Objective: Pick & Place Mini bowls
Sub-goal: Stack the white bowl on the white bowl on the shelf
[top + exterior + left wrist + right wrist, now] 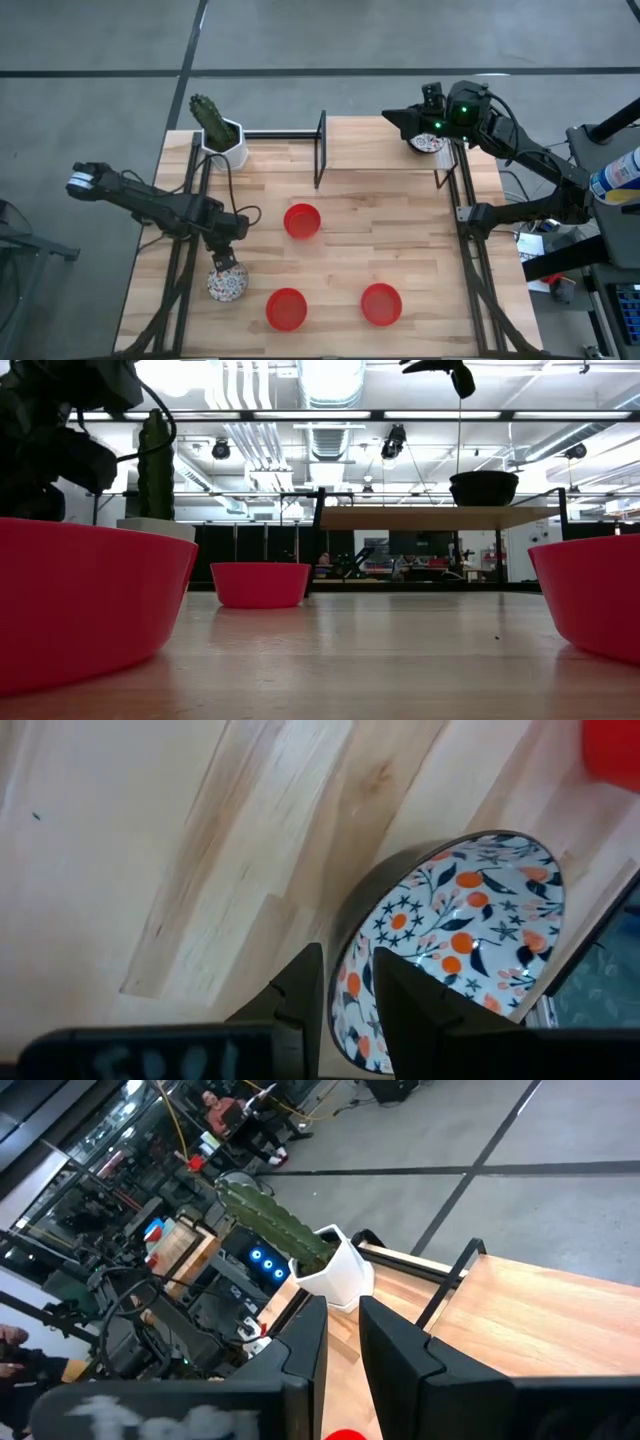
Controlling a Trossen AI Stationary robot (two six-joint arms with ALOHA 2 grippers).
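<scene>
- High view: table (400,235) carries three red bowls, one (302,221) mid-table, two (287,308) (381,303) along the near edge.
- Left pincer (226,264) straddles the rim of a floral bowl (227,284) at the near-left corner; one finger inside, one outside; bowl extends directly ahead of the fingers.
- Right pincer (428,125) hangs over another floral bowl (430,143), far-right corner; grip state cannot be told.

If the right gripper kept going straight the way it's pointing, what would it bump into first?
Probably the cactus pot: the right gripper points across the table straight at it, with nothing seen between. Depth is hard to judge.
</scene>
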